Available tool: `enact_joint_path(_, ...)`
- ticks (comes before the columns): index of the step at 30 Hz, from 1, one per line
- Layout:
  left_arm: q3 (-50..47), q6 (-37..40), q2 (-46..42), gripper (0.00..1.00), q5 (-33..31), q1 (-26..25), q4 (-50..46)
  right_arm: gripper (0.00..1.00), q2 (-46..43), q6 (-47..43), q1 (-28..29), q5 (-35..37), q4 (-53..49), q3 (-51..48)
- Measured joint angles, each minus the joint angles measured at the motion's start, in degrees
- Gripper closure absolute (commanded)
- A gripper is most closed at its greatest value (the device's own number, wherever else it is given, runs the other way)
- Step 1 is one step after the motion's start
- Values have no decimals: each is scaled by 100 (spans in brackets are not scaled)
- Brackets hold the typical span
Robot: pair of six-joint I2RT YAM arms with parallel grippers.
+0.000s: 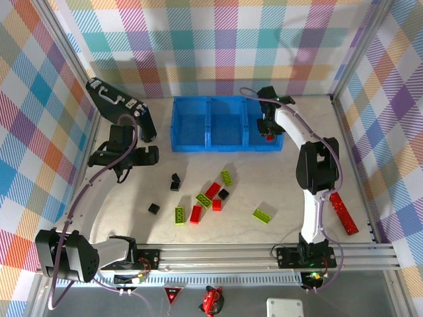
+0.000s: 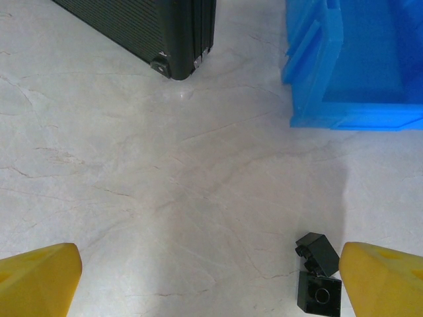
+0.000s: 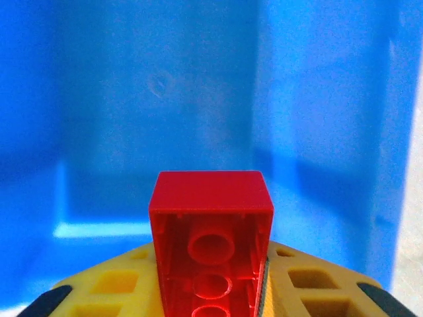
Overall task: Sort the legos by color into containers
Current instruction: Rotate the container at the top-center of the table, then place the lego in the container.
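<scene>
Red, lime-green and black legos lie scattered mid-table, among them a red one, a lime one and a black one. The containers are three compartments of a blue tray at the back. My right gripper hangs over the right compartment, shut on a red brick whose hollow underside faces the camera. My left gripper stands open and empty left of the tray. Two black bricks lie just inside its right finger.
A black case lies at the back left, its corner ahead of my left gripper. A long red glittery stick rests by the right wall. Plaid walls and a metal frame enclose the table.
</scene>
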Motion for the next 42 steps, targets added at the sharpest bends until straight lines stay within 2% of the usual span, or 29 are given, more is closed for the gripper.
enact_joint_path(7, 0, 0, 17, 0, 0, 0, 0, 65, 796, 85, 0, -575, -63, 970)
enact_joint_path(16, 0, 0, 105, 0, 0, 0, 0, 64, 1753, 81, -66, -898, -199, 1777)
enact_joint_path(28, 0, 0, 164, 0, 7, 0, 0, 61, 2188, 83, -214, -1045, -251, 2031)
enact_joint_path(37, 0, 0, 168, 0, 20, 0, 0, 49, 2190, 92, -225, -1060, -343, 2116)
enact_joint_path(42, 0, 0, 168, 0, 33, 0, 0, 47, 2155, 107, -225, -1062, -402, 2177)
